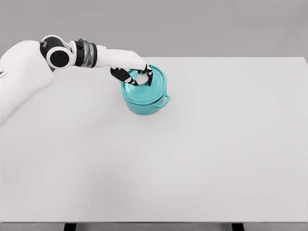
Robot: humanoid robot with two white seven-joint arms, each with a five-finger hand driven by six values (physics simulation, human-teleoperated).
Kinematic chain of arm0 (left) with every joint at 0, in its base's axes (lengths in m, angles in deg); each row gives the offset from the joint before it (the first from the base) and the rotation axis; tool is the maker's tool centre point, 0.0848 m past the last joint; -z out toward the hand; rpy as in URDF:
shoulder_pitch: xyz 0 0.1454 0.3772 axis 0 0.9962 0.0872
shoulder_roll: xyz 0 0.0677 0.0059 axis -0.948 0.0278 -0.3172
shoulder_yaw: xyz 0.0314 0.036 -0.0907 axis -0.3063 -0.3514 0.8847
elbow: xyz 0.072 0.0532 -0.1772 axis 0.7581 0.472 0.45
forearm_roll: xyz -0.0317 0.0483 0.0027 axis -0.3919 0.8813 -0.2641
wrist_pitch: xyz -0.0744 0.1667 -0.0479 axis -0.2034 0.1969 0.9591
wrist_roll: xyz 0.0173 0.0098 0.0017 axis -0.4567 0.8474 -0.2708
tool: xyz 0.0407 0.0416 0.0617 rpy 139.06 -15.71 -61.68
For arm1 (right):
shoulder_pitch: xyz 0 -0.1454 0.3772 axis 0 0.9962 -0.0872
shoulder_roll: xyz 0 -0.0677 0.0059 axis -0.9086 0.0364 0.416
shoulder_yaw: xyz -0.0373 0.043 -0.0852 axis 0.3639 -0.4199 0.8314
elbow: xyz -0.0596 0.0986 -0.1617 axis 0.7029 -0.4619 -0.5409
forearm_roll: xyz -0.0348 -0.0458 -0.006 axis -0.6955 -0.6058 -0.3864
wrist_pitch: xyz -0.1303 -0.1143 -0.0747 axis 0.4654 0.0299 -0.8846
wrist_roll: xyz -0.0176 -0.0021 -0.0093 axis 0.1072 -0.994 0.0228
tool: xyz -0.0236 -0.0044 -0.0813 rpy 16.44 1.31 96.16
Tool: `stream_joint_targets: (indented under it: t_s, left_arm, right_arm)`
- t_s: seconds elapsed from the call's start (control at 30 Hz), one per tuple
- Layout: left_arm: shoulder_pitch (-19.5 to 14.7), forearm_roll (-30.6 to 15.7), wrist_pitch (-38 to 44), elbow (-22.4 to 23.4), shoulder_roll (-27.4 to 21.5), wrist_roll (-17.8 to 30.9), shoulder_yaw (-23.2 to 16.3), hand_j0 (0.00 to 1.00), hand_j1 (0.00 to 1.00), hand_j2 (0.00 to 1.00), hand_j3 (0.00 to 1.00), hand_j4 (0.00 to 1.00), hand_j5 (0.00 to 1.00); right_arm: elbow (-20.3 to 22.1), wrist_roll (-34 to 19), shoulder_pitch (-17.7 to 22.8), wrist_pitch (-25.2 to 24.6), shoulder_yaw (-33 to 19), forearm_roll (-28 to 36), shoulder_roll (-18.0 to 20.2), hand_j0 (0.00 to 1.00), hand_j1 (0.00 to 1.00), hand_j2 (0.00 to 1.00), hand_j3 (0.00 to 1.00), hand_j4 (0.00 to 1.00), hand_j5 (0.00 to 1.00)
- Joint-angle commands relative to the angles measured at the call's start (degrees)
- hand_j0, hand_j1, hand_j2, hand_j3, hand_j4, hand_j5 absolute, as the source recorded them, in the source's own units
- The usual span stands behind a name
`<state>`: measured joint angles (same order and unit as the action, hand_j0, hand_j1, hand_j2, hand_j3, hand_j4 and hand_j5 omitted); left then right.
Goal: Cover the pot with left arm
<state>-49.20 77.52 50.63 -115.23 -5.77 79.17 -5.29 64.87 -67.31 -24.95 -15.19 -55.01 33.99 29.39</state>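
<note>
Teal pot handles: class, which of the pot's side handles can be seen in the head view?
The handle on the pot's right, toward the table's near edge. The left hand on the lid hides the opposite side.

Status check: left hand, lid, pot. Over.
Left hand curled on lid knob. Teal lid on pot. Right arm out of view. Nothing blocking.

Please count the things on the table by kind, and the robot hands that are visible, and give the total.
Pot: 1, teal
Lid: 1, teal, on the pot
Robot hand: 1, the left, fingers around the lid's knob
Total: 3
</note>
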Motion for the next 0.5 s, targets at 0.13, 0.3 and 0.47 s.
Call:
stream_joint_targets:
  t_s: [0.13,0.3,0.47]
  left_arm:
    - [0.0,-0.4,0.2,0.0,0.0,0.0,0.1,0.53,0.53,0.53,0.53,0.53,0.53]
    - [-0.1,-0.4,0.2,0.0,0.0,0.0,0.1,0.56,0.56,0.56,0.56,0.56,0.56]
    - [0.0,-0.4,0.2,0.1,0.0,0.0,0.1,0.68,0.68,0.68,0.68,0.68,0.68]
  right_arm:
    - [0.0,0.0,0.0,0.0,0.0,0.0,0.0,1.00,1.00,1.00,1.00,1.00,1.00]
    - [0.1,0.0,0.0,0.0,0.0,0.0,0.0,1.00,1.00,1.00,1.00,1.00,1.00]
    - [0.0,0.0,0.1,0.0,0.0,0.0,0.0,1.00,1.00,1.00,1.00,1.00,1.00]
